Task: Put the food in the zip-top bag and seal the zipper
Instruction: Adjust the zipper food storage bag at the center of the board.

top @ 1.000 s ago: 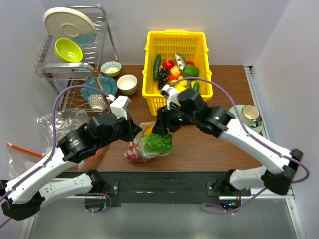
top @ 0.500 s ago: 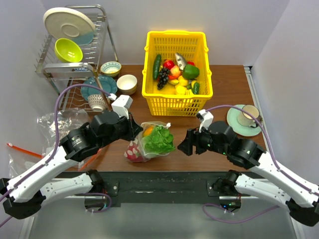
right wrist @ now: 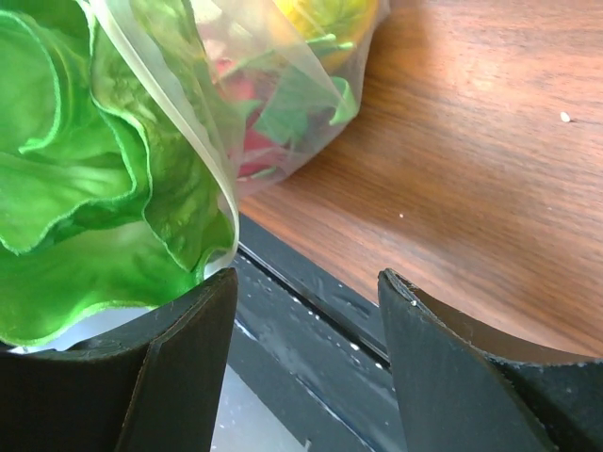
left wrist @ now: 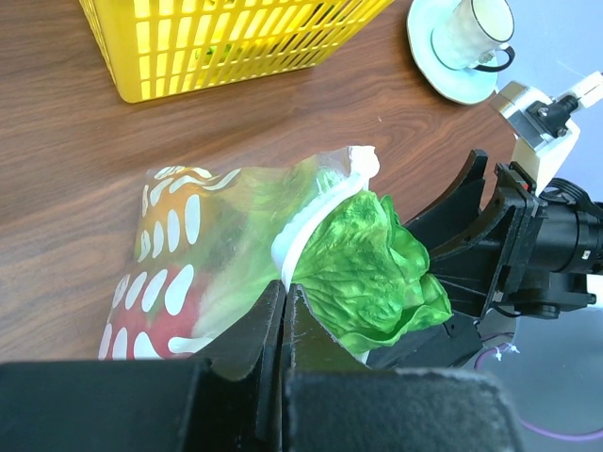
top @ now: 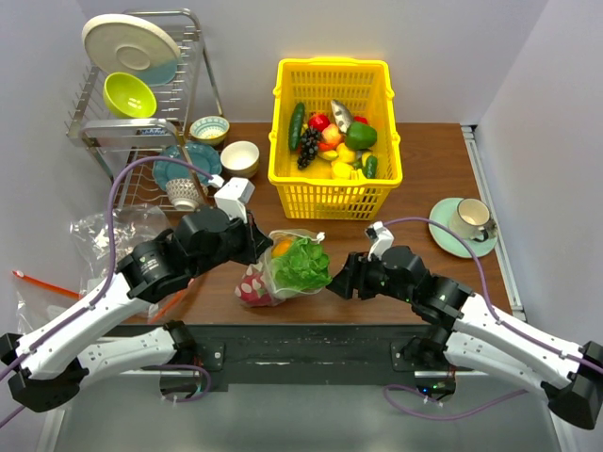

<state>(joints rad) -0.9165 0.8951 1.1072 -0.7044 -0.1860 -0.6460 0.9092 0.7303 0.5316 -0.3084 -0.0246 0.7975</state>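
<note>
- While the left end effector [left wrist: 283, 315], jaws together, pinches the mouth edge of the clear white-dotted zip-top bag [left wrist: 203, 226], that mouth is propped up facing the other arm: a holding job, I'd say.
- Over to the right end effector [right wrist: 306, 287]: jaws apart, nothing between them, just beside the leafy green plastic lettuce [left wrist: 367, 264].
- It bulges out across the pale zipper strip [left wrist: 303, 226], so it probably needs pushing in before sealing.
- Bag lies on the brown wooden bench [left wrist: 85, 151], red and orange pieces [top: 252, 285] inside.

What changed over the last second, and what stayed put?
The right gripper drew back from over the white-dotted clear bag to its right, low beside the leafy green lettuce, jaws open and empty. The left gripper stayed shut on the bag's mouth; bag and lettuce hardly shifted.
</note>
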